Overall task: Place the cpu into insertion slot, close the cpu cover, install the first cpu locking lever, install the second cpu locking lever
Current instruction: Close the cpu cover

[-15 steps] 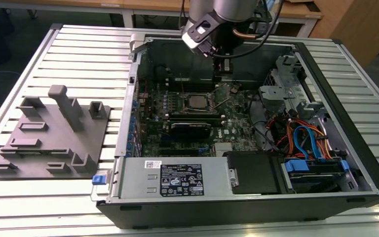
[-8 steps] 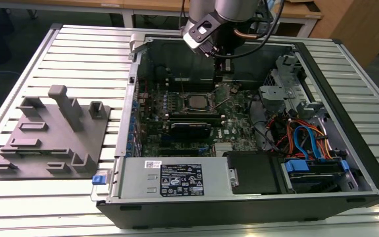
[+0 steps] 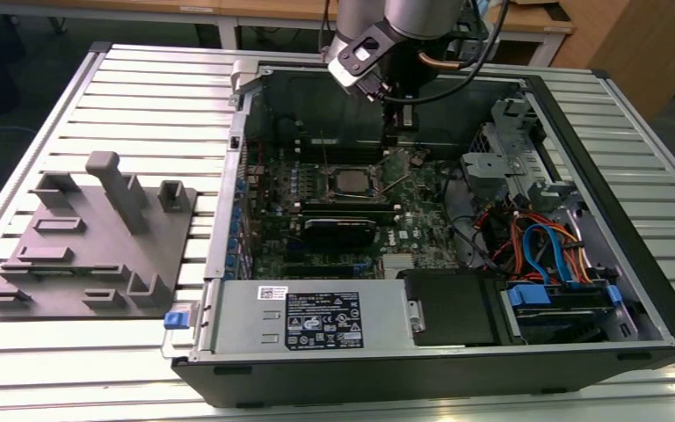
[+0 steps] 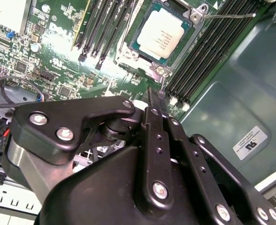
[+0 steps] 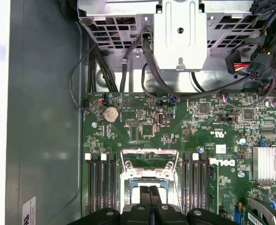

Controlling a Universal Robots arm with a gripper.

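Note:
The cpu (image 4: pixel 162 35) lies silver face up in the insertion slot (image 4: pixel 124 58) on the green board, and in the exterior view it (image 3: pixel 347 181) sits mid-board. The cpu cover (image 4: pixel 134 52) stands open, tilted up off the chip. One thin locking lever (image 4: pixel 227 15) sticks out sideways from a cover corner. The bent end of another lever (image 4: pixel 162 89) is right beside my fingertips. My gripper (image 4: pixel 153 93) is shut with nothing between the fingers. It hovers at the socket's edge (image 5: pixel 150 190) and reaches down into the case (image 3: pixel 403 132).
Black memory slots (image 4: pixel 105 28) flank the socket on both sides. A finned heat sink (image 5: pixel 269 161) and a metal cage with cables (image 5: pixel 180 33) stand near it. The case walls (image 3: pixel 619 176), power supply (image 3: pixel 308 316) and coloured cables (image 3: pixel 537 246) hem in the board. A grey fixture (image 3: pixel 91 237) lies outside the case.

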